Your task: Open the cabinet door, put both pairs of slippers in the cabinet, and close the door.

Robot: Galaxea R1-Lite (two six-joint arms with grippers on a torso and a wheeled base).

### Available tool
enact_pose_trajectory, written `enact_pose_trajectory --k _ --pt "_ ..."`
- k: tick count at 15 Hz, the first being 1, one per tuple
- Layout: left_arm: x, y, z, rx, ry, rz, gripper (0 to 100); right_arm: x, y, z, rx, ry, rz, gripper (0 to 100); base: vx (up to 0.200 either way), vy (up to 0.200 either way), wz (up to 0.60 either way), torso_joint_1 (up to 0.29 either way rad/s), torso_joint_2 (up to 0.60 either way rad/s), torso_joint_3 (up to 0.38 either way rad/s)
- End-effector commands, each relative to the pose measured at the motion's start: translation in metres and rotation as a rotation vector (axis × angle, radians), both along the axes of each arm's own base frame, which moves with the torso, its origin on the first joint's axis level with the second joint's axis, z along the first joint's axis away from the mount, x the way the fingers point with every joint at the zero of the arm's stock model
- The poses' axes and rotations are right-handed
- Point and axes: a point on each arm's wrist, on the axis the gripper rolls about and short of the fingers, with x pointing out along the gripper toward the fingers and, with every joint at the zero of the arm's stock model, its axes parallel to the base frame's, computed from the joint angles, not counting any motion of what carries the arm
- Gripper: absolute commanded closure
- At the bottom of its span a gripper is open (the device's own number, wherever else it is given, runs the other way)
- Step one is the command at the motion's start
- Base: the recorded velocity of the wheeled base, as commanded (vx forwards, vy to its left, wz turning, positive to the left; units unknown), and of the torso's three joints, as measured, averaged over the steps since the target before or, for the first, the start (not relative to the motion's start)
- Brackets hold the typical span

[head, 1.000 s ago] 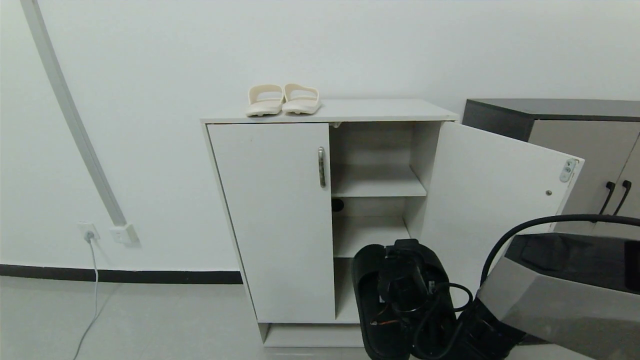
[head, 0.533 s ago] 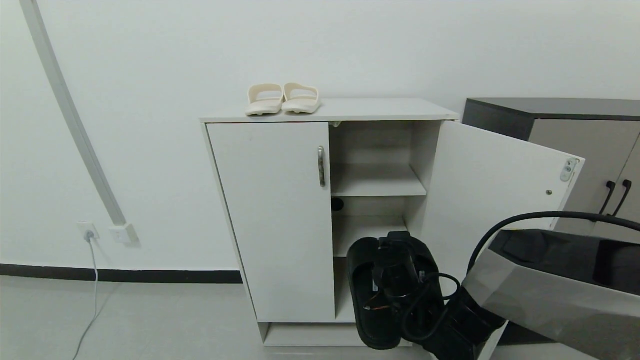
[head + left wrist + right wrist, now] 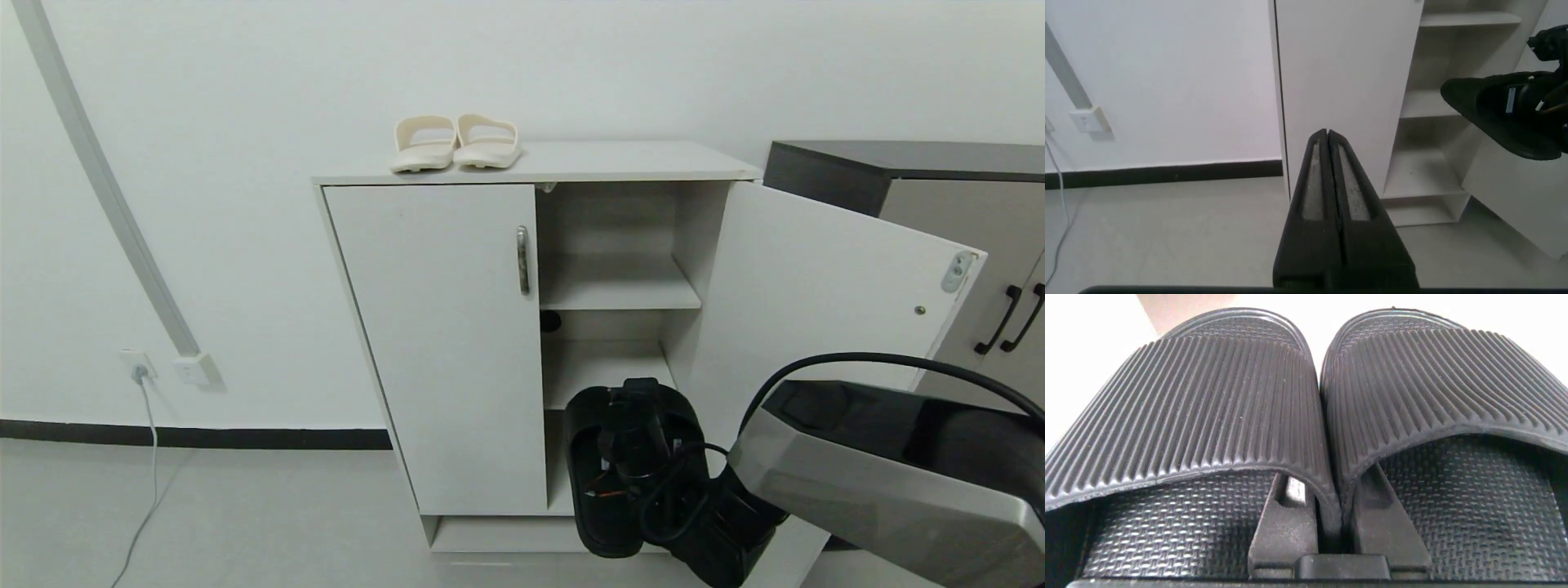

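The white cabinet (image 3: 433, 343) has its left door closed and its right door (image 3: 816, 286) swung open, baring shelves (image 3: 620, 294). A beige pair of slippers (image 3: 455, 143) lies on its top, towards the left. My right gripper (image 3: 641, 408) is shut on the black pair of slippers (image 3: 589, 482), held side by side in front of the open lower compartment. In the right wrist view its fingers (image 3: 1286, 518) pinch the adjoining ribbed straps (image 3: 1208, 408). My left gripper (image 3: 1327, 139) hangs shut and holds nothing, low in front of the closed left door (image 3: 1347, 73).
A grey cabinet with a dark top (image 3: 939, 180) stands right of the open door, close behind my right arm. A wall socket with a cable (image 3: 137, 371) sits low on the left wall. Bare grey floor (image 3: 245, 523) lies left of the cabinet.
The head view has drawn nearer to the cabinet. My right gripper has carried the black slippers a little left, closer to the open compartment.
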Motion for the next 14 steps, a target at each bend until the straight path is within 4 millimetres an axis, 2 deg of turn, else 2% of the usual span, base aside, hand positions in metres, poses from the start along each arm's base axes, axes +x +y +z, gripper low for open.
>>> enact_pose_trajectory --k 1,8,14 --pt "0.0 0.0 0.0 0.0 0.002 0.001 100 0.001 0.001 -0.005 -0.004 0.005 0.0 100 0.0 0.0 0.0 0.007 0.0 -0.193" --pt "0.0 0.0 0.0 0.0 0.001 0.001 100 0.006 0.002 -0.011 -0.003 0.004 -0.012 100 0.0 0.0 0.0 0.004 0.0 -0.189" --pt "0.0 0.0 0.0 -0.002 0.002 0.002 100 0.012 0.003 -0.034 -0.006 0.005 -0.024 100 0.0 0.0 0.0 0.0 0.0 -0.013"
